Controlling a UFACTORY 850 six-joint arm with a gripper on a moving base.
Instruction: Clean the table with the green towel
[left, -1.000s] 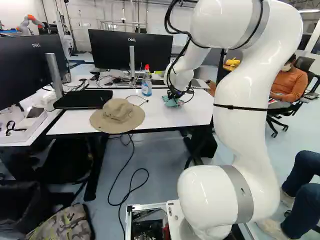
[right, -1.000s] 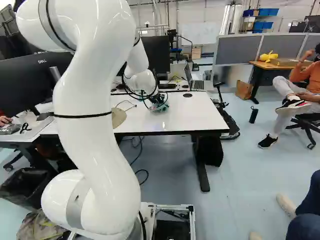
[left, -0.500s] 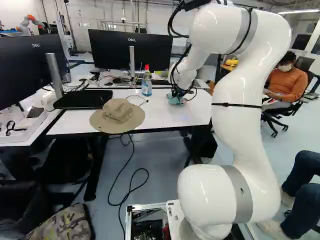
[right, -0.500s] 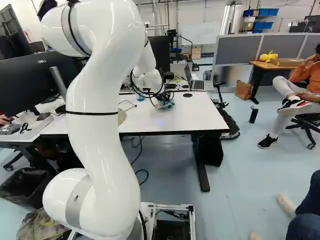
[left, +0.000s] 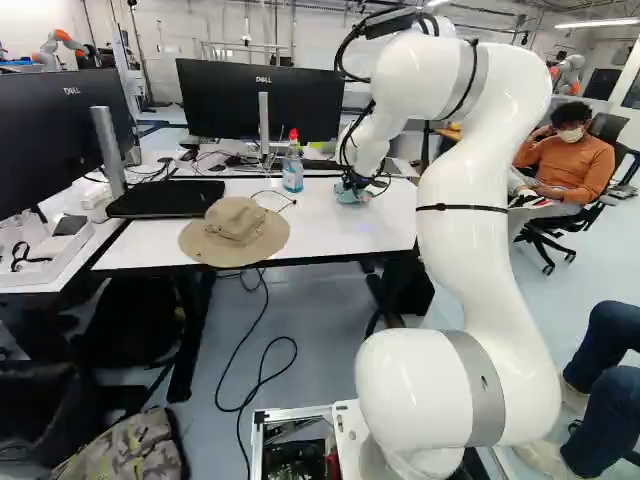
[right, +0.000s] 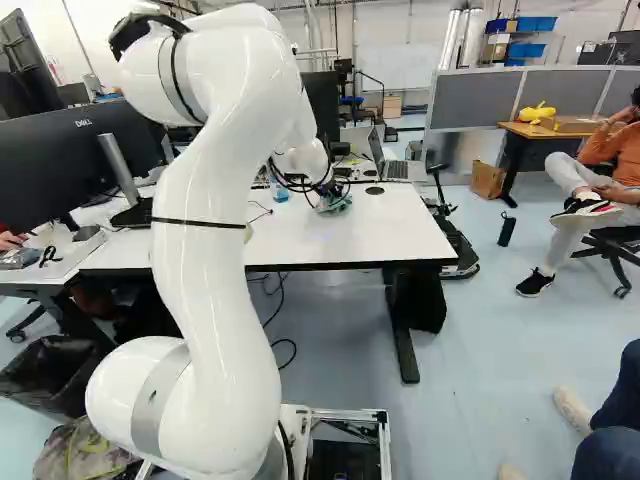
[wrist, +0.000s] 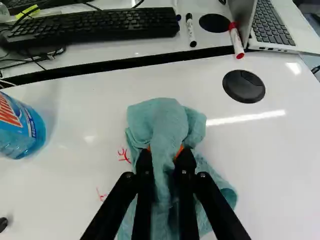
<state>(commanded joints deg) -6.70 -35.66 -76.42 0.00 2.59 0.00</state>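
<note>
In the left base view my gripper (left: 352, 184) is low over the white table (left: 330, 225), at the green towel (left: 350, 196). The wrist view shows the gripper (wrist: 165, 156) shut on the bunched towel (wrist: 159, 120), whose folds bulge ahead of the orange pads and spread beneath the fingers onto the tabletop. Small red marks (wrist: 124, 155) are on the white surface right beside the towel. Whatever lies under the cloth is hidden.
A blue spray bottle (wrist: 20, 127) stands near the towel. A tan hat (left: 236, 232) lies at the table's front edge. Beyond are a keyboard (wrist: 95, 27), markers (wrist: 236, 40), a laptop (wrist: 272, 25) and a monitor (left: 262, 100). Another robot (left: 60, 45) stands far back.
The upper arm has swung and folded, most clearly in the right base view. Gripper and towel have shifted slightly across the table, toward its far side. The base has not moved.
</note>
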